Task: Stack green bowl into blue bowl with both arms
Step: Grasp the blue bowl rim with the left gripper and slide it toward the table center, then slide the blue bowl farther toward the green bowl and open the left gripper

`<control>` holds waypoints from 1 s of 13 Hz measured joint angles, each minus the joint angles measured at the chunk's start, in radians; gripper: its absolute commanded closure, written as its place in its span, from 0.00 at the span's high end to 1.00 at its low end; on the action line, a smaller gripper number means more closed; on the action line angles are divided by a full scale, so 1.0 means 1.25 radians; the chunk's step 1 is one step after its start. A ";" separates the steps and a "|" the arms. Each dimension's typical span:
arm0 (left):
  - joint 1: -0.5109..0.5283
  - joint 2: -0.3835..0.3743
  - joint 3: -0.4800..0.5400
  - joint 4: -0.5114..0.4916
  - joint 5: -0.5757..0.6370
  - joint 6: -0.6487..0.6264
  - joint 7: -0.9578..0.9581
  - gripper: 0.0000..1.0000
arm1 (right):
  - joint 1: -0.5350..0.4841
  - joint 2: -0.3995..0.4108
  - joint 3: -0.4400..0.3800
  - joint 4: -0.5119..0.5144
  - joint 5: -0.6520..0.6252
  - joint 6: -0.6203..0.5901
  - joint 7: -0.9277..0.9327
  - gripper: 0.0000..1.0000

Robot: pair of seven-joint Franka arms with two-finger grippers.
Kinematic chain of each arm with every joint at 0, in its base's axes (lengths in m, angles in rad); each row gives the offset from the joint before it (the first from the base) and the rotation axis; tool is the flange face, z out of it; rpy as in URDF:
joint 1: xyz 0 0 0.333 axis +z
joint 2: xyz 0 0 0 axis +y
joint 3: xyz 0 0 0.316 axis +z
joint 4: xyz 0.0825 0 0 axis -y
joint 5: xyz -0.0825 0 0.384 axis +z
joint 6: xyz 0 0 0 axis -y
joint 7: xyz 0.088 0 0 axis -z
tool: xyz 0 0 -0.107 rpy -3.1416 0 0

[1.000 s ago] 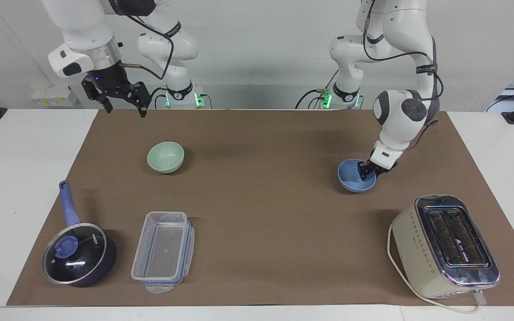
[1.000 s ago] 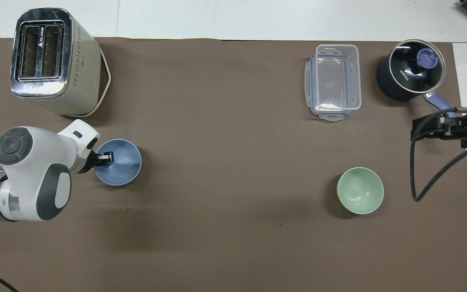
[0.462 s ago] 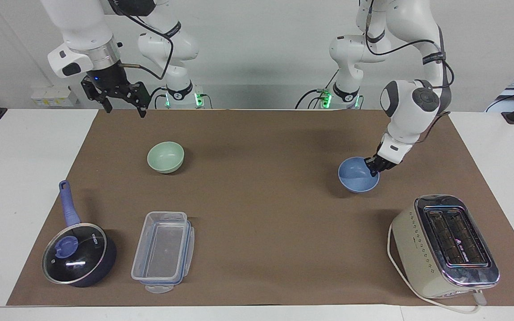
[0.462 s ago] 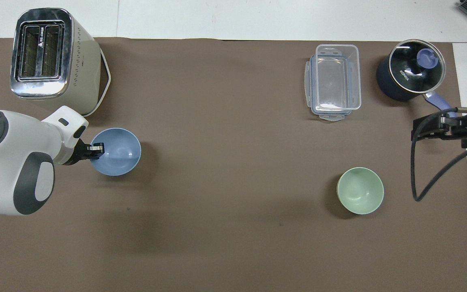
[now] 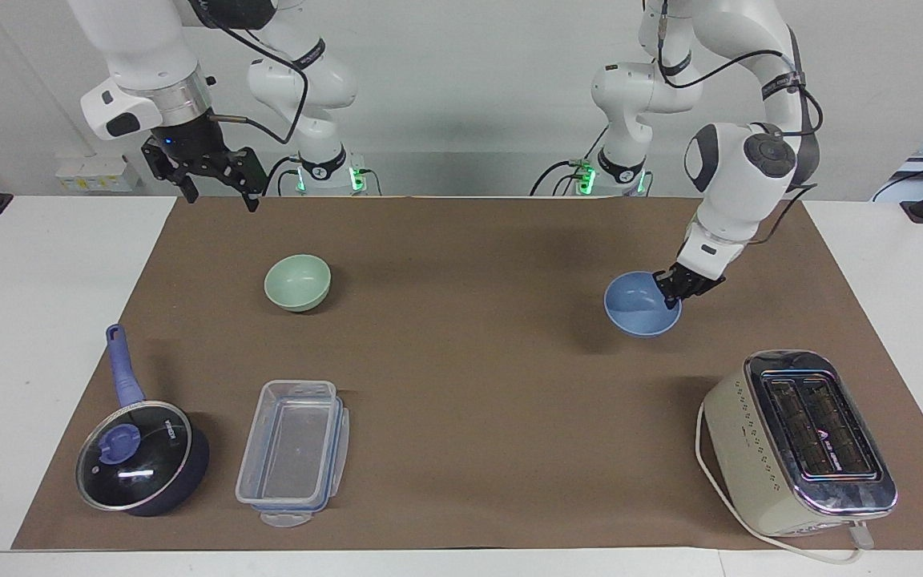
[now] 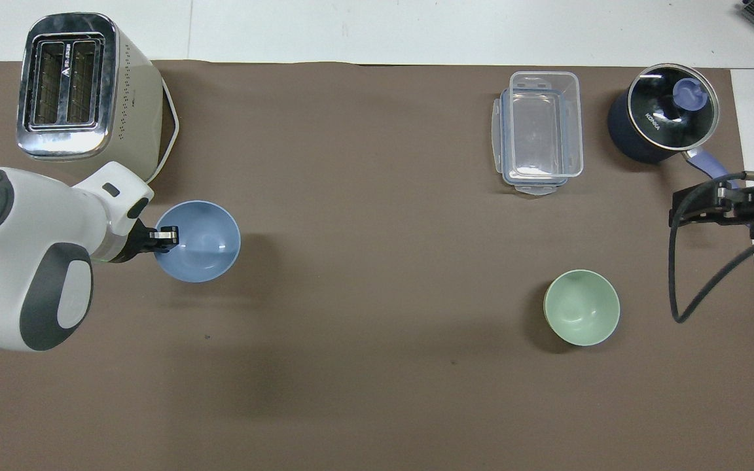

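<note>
Counting two bowls (image 5: 297,282) (image 5: 642,304), two claws (image 5: 668,295) (image 5: 217,192)

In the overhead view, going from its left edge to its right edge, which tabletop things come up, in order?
Toaster → blue bowl, pinched at its rim by the left claw → clear container → green bowl → lidded saucepan → right claw.

Both views are bright and evenly lit from above, and sharp from edge to edge, with no visible bending. Soft, blurred shadows lie on the brown mat (image 5: 461,401) beside each object. Glare streaks the pot's glass lid (image 5: 134,467) at the lower left of the facing view, and the toaster's (image 5: 810,445) chrome top shines.
</note>
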 measured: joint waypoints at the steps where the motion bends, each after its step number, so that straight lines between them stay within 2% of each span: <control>1: -0.022 0.000 -0.001 0.000 -0.003 -0.001 -0.009 0.00 | 0.000 0.000 0.000 0.000 0.000 0.000 0.000 1.00; 7: -0.176 -0.011 -0.005 -0.028 -0.055 -0.001 -0.031 0.00 | 0.000 0.000 0.000 0.000 0.000 0.000 0.000 1.00; 12: -0.321 -0.004 -0.006 -0.106 -0.066 0.115 -0.143 0.00 | 0.000 0.000 0.000 0.000 0.000 0.000 0.000 1.00; 13: -0.337 0.001 -0.006 -0.124 -0.066 0.151 -0.151 0.25 | 0.000 0.000 0.000 0.000 0.000 0.000 0.000 1.00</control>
